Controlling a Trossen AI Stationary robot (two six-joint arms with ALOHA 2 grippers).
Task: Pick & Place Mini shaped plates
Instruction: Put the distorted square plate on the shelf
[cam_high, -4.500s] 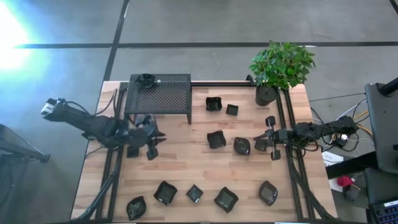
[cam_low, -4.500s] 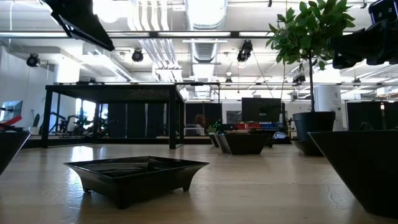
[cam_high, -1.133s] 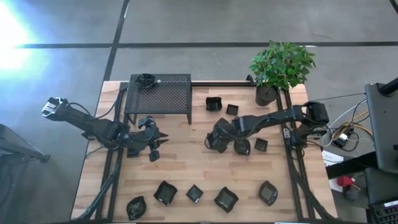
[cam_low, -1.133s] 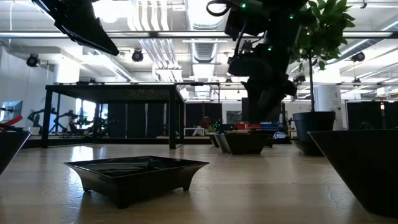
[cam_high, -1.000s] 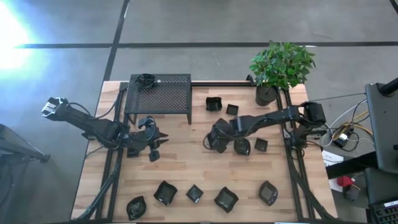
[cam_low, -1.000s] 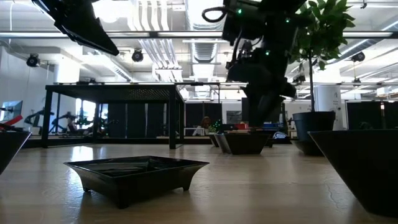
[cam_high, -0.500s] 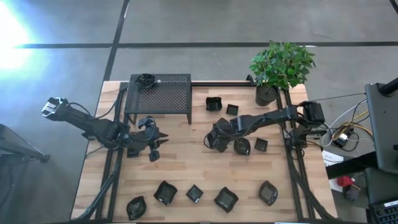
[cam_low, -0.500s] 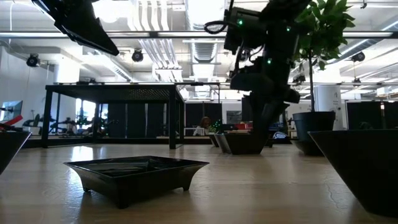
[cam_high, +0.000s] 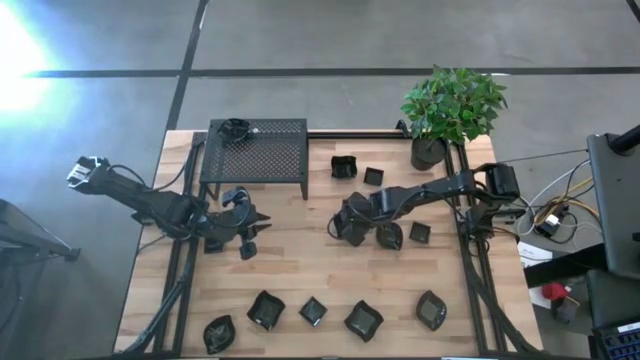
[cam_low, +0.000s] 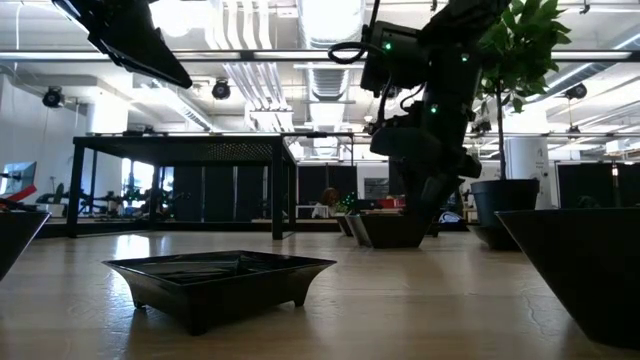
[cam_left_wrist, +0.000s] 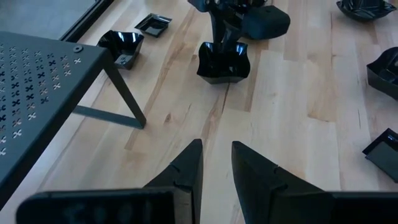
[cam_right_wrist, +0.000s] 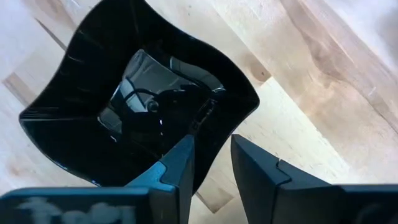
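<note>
Several glossy black mini shaped plates lie on the wooden table. One wavy-edged square plate rests flat at the middle. My right gripper points steeply down over it, one finger inside its near rim and one outside, with a narrow gap between them. My left gripper hovers open and empty by the black perforated stand. One more plate sits on the stand's top. My right gripper comes from above with its fingers astride the plate's rim, one finger in the hollow and one outside. Whether the fingers touch the rim, I cannot tell. The plate sits flat on the table.
Other plates lie close by at the right, at the back and along the near edge. A potted plant stands at the far right corner.
My right gripper has sunk down onto the middle plate. The plate has stayed where it was.
</note>
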